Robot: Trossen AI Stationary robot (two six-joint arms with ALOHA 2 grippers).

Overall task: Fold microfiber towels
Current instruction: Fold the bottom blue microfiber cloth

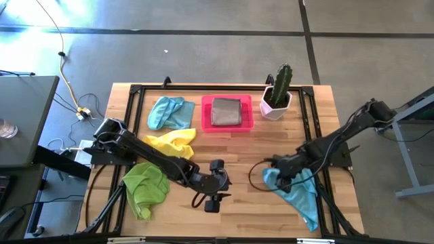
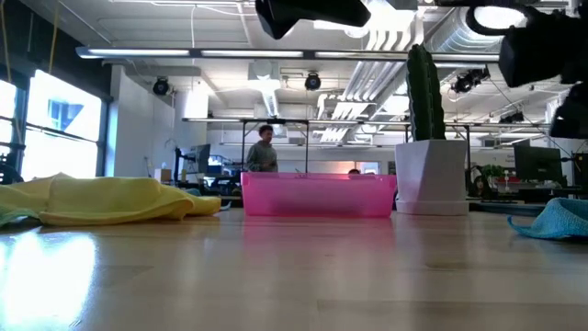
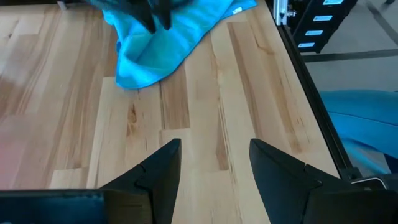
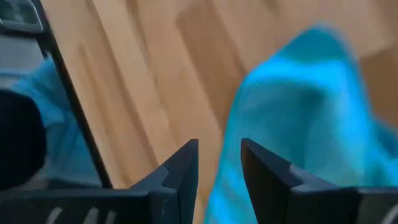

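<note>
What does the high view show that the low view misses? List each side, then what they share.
Only the high view: the grey towel folded in the pink tray, the green towel, the far blue towel, the left gripper and the right gripper at the near blue towel.
Only the low view: a person in the room behind.
Both: tray, yellow towel, cactus pot, near blue towel.

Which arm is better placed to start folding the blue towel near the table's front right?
Right. The right gripper hovers open at the blue towel; the left gripper, open and empty, is mid-table, apart from it.
</note>
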